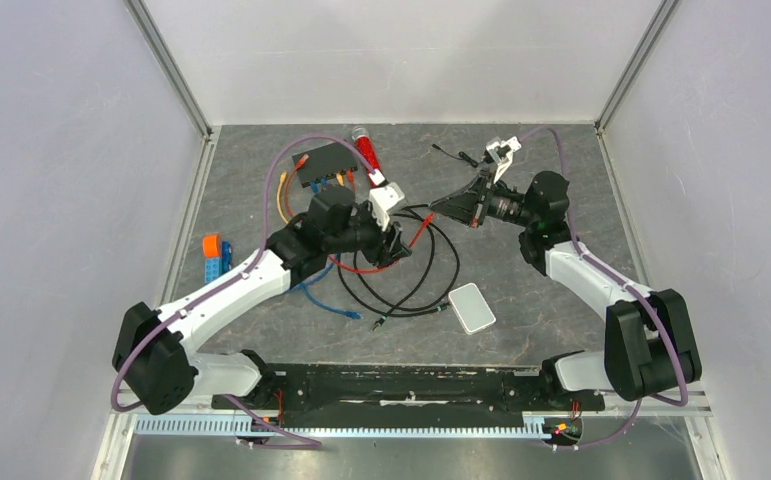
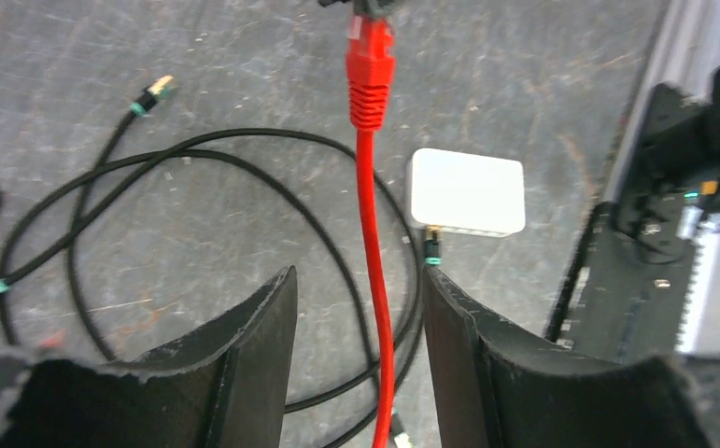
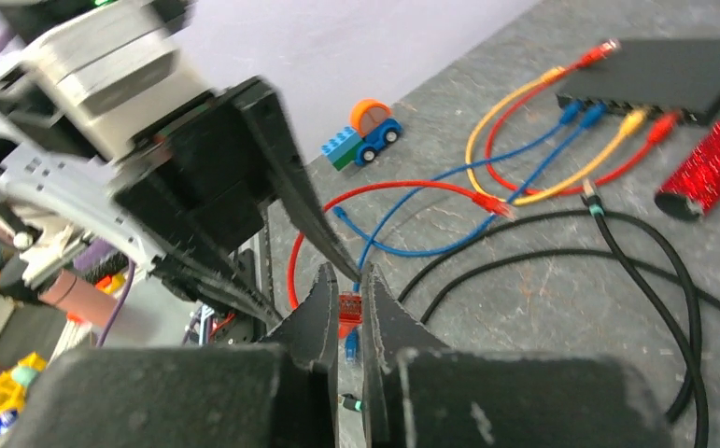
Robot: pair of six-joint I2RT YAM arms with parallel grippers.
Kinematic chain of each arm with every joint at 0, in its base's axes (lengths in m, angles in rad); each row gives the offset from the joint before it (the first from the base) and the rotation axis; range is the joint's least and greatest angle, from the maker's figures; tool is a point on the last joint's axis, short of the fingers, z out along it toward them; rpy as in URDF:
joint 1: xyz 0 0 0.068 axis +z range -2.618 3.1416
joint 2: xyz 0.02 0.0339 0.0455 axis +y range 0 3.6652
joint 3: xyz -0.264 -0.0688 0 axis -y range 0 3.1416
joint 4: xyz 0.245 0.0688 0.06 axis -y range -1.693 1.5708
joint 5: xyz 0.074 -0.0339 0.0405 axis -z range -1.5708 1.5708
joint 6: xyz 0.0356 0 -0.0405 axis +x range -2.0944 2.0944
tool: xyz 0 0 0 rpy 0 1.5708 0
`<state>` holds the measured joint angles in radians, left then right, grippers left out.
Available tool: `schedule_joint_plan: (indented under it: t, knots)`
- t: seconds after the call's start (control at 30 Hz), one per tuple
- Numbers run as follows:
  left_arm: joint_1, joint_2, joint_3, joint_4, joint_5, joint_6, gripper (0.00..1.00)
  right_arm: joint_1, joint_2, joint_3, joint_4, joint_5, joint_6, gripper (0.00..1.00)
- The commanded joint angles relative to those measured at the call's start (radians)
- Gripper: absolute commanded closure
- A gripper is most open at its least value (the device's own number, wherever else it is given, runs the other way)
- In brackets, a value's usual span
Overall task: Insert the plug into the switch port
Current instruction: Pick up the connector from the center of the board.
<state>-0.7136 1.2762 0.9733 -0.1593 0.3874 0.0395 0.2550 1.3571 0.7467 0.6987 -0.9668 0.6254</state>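
- Right tool (image 3: 348,280) is pinched tight on the red plug (image 3: 349,308). I've got it up off the desk (image 3: 543,355), well apart from the black switch box (image 3: 673,70), out on its ported side.
- Left tool (image 2: 356,275) stands half open with nothing in it. The plug's red cable (image 2: 374,280) runs down between its fingers.
- The switch port (image 3: 617,101) is in the row along the box's long edge. Blue, yellow and red patch leads (image 1: 281,200) fill several sockets, and I can't tell which is free.
- Between plug and box, black cable (image 2: 244,133) loops over the desk, with a loose red-tipped lead (image 3: 491,203) nearer the box.
- A red glitter tube (image 3: 711,168) lies just beside the box's end.
- A white box (image 1: 473,307) and a toy car (image 3: 365,135) sit well apart from the switch box.
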Motion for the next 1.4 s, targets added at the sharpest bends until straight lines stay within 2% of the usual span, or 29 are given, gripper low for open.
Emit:
schedule_joint_plan:
  t: [0.0, 0.23, 0.5, 0.73, 0.97, 1.2, 1.37]
  knots:
    - [0.052, 0.010, 0.040, 0.029, 0.298, -0.150, 0.43, 0.000, -0.029, -0.044, 0.319, -0.108, 0.000, 1.00]
    - [0.071, 0.030, 0.012, 0.270, 0.395, -0.295, 0.40, 0.000, -0.024, -0.143, 0.804, -0.105, 0.237, 1.00]
    - [0.072, 0.102, 0.041, 0.323, 0.423, -0.364, 0.42, 0.000, -0.017, -0.155, 0.837, -0.090, 0.268, 1.00]
    - [0.075, 0.084, 0.000, 0.454, 0.420, -0.437, 0.43, 0.001, -0.018, -0.168, 0.851, -0.111, 0.278, 1.00]
    - [0.075, 0.071, -0.008, 0.504, 0.424, -0.470, 0.44, 0.002, -0.009, -0.184, 0.837, -0.108, 0.278, 1.00]
    - [0.077, 0.077, -0.029, 0.581, 0.461, -0.505, 0.53, 0.002, -0.002, -0.181, 0.848, -0.119, 0.294, 1.00]
    - [0.077, 0.087, -0.033, 0.601, 0.482, -0.523, 0.70, 0.001, -0.001, -0.184, 0.848, -0.115, 0.297, 1.00]
